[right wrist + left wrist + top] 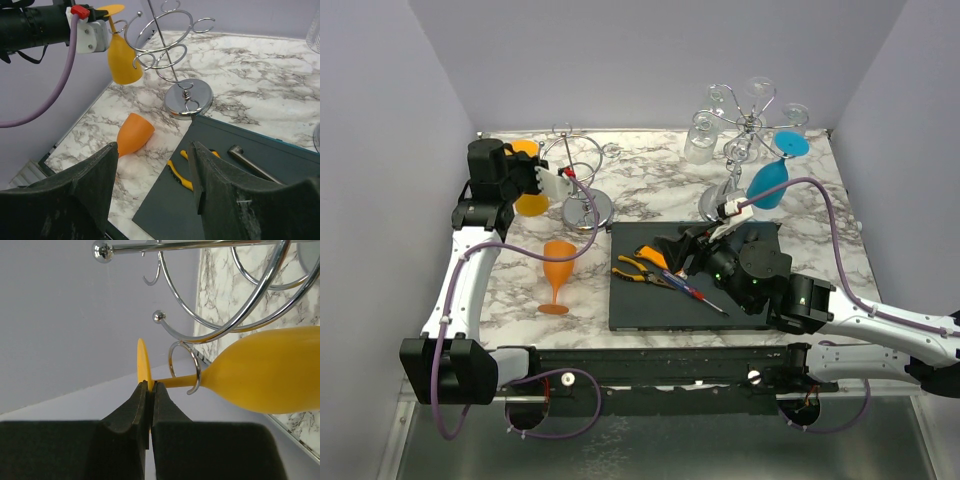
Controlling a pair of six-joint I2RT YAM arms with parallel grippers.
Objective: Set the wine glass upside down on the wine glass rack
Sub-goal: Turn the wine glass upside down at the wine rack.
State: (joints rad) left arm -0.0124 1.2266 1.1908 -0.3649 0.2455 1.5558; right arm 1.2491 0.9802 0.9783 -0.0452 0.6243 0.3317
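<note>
looking at the near-left wine glass rack (pixel 188 99) first: it is bent chrome wire, loops and hooks tipped with little balls, rising from a round mirror-bright base, and it carries one thing, the yellow wine glass (pixel 265 380). that glass hangs upside down, thin flat foot on top and smooth opaque bowl below, with its stem threaded through a small wire ring. my left gripper (pixel 149 387) is pinched tight on the rim of the foot, the dark pads meeting on the thin disc. my right gripper (pixel 155 185) has its wide black fingers well apart with nothing between them, hovering over the dark matte mat (pixel 650 300). on that mat lie yellow-handled pliers (pixel 642 268) and a screwdriver (pixel 695 293). an orange glass (pixel 558 272), same plastic-looking finish, lies on its side on the white, grey-veined marble table (pixel 650 190) between the mat and the left arm. at the far right a second chrome rack (pixel 750 120) holds several clear glasses (pixel 700 140) and a blue glass (pixel 768 183) hanging bowl down.
</note>
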